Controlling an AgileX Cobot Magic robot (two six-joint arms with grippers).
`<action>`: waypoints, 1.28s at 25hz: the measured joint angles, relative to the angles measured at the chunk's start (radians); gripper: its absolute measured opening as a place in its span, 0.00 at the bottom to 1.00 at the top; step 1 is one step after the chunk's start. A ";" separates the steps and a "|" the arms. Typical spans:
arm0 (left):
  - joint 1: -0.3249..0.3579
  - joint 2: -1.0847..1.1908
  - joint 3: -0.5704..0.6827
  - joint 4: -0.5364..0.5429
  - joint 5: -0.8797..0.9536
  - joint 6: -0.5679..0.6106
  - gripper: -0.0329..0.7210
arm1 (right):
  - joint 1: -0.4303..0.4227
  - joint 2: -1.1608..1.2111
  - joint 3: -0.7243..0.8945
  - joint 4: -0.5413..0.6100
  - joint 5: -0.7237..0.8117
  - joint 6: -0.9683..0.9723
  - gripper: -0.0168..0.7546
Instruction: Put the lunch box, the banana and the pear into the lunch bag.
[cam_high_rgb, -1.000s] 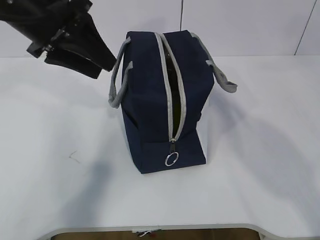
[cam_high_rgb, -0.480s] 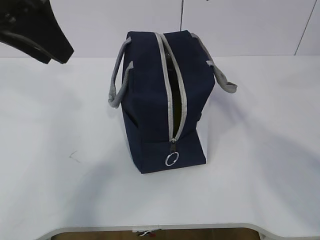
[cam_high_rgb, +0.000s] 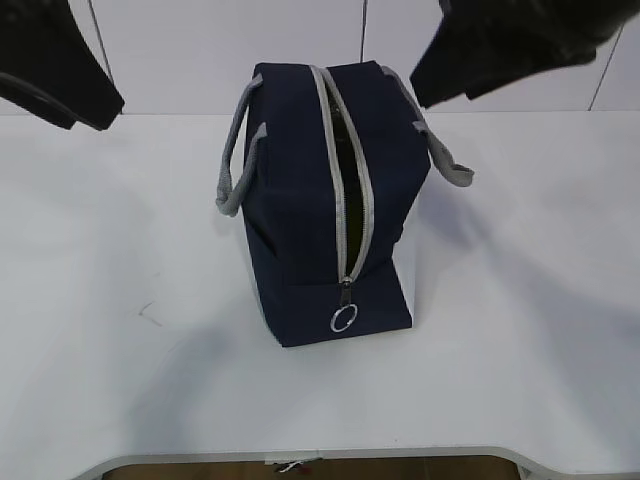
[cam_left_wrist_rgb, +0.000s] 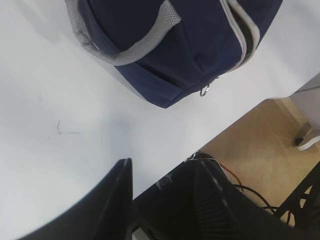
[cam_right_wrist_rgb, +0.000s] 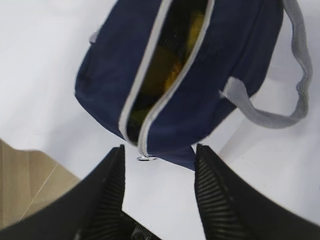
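The navy lunch bag stands mid-table with its grey zipper open along the top and the ring pull hanging at the near end. From the right wrist, yellow fruit shows through the bag's opening; I cannot tell banana from pear. The lunch box is hidden. My left gripper hangs high at the far left, away from the bag; its jaws are open and hold nothing. My right gripper hovers above the bag's back right, open and empty.
The white table's front edge runs along the bottom, with wooden floor and cables below it. A faint pen mark lies left of the bag. Grey handles flop out on both sides of the bag.
The left gripper has drawn away from the bag's left handle toward the upper left corner. The right gripper has come into view above the bag's back right.
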 joint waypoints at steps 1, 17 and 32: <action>0.000 -0.004 0.000 0.000 0.000 0.000 0.46 | 0.002 -0.035 0.084 0.000 -0.069 -0.005 0.50; 0.000 -0.010 0.000 -0.010 0.002 -0.001 0.46 | 0.140 -0.313 0.937 -0.010 -1.078 -0.161 0.49; 0.000 -0.010 0.000 -0.056 0.002 -0.021 0.43 | 0.142 -0.162 0.990 -0.249 -1.250 0.101 0.49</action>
